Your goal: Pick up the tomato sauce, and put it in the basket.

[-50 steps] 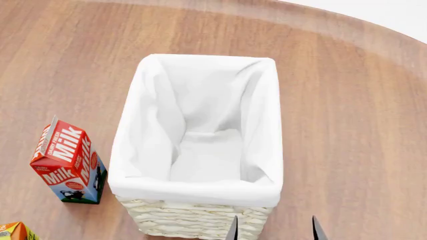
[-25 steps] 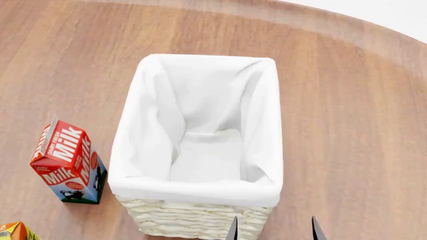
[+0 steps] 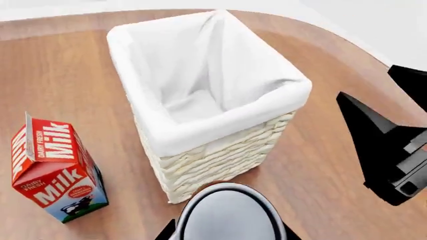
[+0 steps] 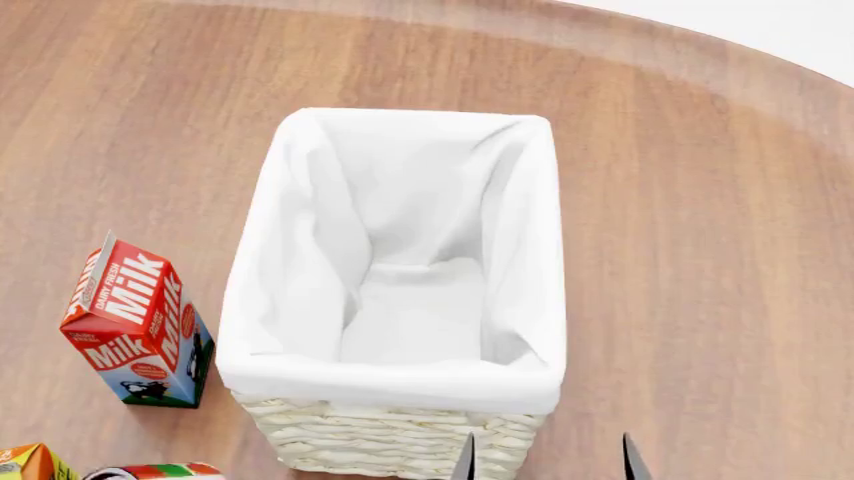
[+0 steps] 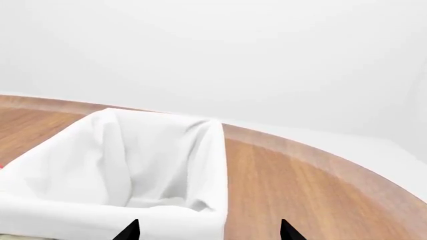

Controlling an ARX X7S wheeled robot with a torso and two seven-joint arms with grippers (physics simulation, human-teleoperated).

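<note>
One round wooden table (image 4: 747,250) carries everything here, its pale edge curving past at the far right of the head view. In the middle of it stands the basket (image 4: 387,440), tall, rectangular and woven of cream wicker, with a white cloth lining folded over its rim; nothing lies inside it. To the robot's left of the basket, near but not touching it, a red Dairy Fresh milk carton (image 4: 138,335) stands upright.

The right claw (image 4: 547,462) hangs at the near right corner of the basket with its two dark fingers spread wide and nothing between them; from the left wrist view it shows as a black wedge (image 3: 383,150) beside the basket.

The tomato sauce (image 3: 230,212) is outside the basket, close under the left wrist camera, its plain silver-white top facing the lens just in front of the basket's near corner. In the head view only a strip of its red and green label shows at the bottom edge. The left claw (image 3: 230,236) grips this can: dark finger pieces sit tight against both its sides.

A corner of an orange carton (image 4: 27,462) peeks in beside the can.
</note>
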